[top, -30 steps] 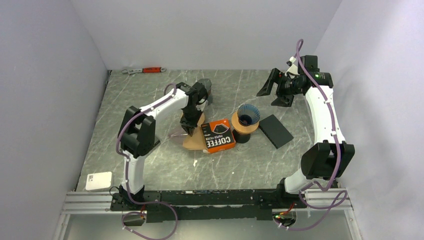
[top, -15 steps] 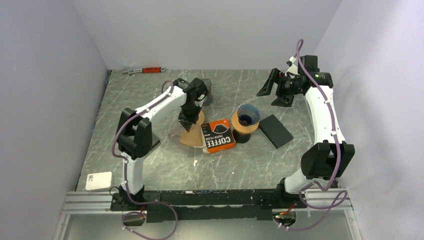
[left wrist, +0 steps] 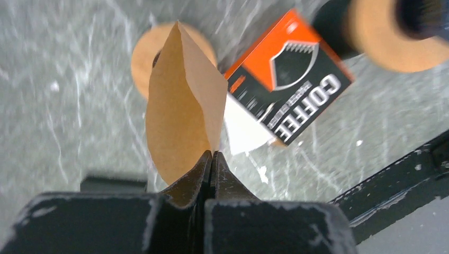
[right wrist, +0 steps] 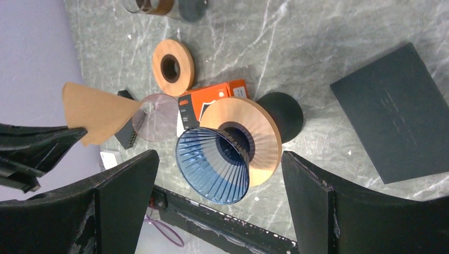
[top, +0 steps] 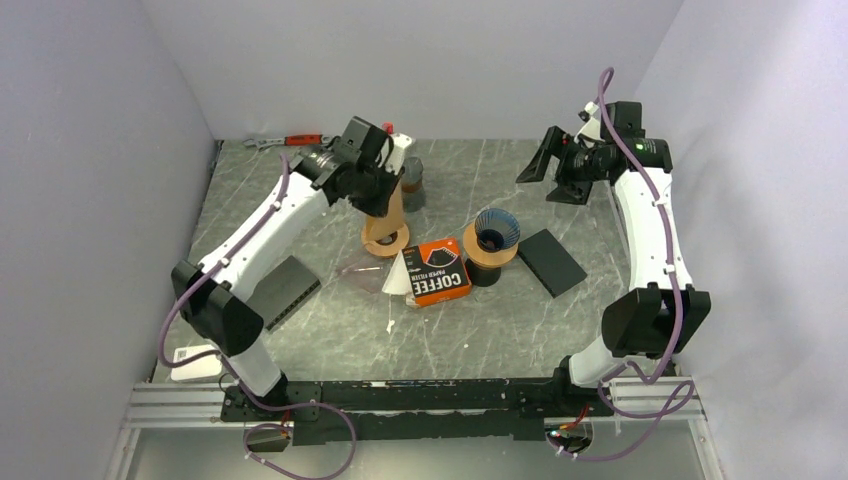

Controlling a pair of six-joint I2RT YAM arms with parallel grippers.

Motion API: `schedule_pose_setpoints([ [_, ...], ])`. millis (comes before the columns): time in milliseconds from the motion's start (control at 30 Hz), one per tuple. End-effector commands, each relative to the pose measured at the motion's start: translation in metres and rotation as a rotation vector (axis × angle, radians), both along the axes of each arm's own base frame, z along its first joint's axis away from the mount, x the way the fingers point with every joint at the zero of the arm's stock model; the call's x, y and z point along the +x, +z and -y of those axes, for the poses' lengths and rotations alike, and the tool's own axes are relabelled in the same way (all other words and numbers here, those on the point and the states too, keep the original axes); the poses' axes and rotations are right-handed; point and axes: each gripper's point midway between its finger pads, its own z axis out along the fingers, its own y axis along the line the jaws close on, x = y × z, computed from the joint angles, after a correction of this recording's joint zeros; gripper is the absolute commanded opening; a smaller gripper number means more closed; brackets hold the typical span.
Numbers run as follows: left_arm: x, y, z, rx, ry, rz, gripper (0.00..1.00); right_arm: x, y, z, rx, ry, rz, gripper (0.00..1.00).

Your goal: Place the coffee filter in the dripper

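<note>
The brown coffee filter (left wrist: 182, 100) hung clear of the table, pinched at its edge by the fully closed fingers of the left gripper (left wrist: 212, 159). It hung above the wooden ring (right wrist: 172, 67) and beside the orange-and-black filter box (top: 438, 270). The dripper (top: 497, 232) stood upright just right of that box, its blue ribbed cone seated in a wooden collar on a black base, while a white filter (top: 397, 274) lay flat against the box's left side. The right gripper (top: 552, 176) hovered high at the far right, jaws spread wide with nothing between them, above the black pad (top: 551, 261).
</note>
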Motion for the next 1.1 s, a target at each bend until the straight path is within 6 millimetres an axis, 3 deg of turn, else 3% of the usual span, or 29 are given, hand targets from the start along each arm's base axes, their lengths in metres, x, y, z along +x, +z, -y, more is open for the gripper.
schedule_pose_setpoints([
  [0,0.014,0.06,0.046,-0.188,-0.334,0.288,0.0,0.008,0.029,0.002,-0.002,-0.009,0.076,0.91],
  [100,0.013,0.076,0.061,-0.212,-0.54,0.438,0.0,0.01,0.043,0.001,0.001,-0.002,0.104,0.91],
  [233,-0.01,0.083,0.071,-0.165,-0.934,0.648,0.0,0.011,0.07,-0.004,0.015,0.04,0.165,0.92],
  [367,-0.022,0.094,0.079,-0.155,-1.127,0.777,0.0,0.011,0.1,-0.014,0.03,0.125,0.26,0.99],
  [500,-0.031,0.105,0.089,-0.14,-1.302,0.845,0.0,0.003,0.115,-0.036,0.088,0.237,0.314,1.0],
  [800,-0.029,0.122,0.109,-0.023,-1.484,0.99,0.0,-0.017,0.132,-0.112,0.06,0.455,0.39,1.0],
  [967,-0.031,0.119,0.114,0.002,-1.521,0.978,0.0,-0.02,0.129,-0.131,0.063,0.49,0.388,1.0],
  [1067,-0.031,0.118,0.117,-0.002,-1.515,0.975,0.0,-0.021,0.118,-0.137,0.027,0.513,0.361,1.0],
])
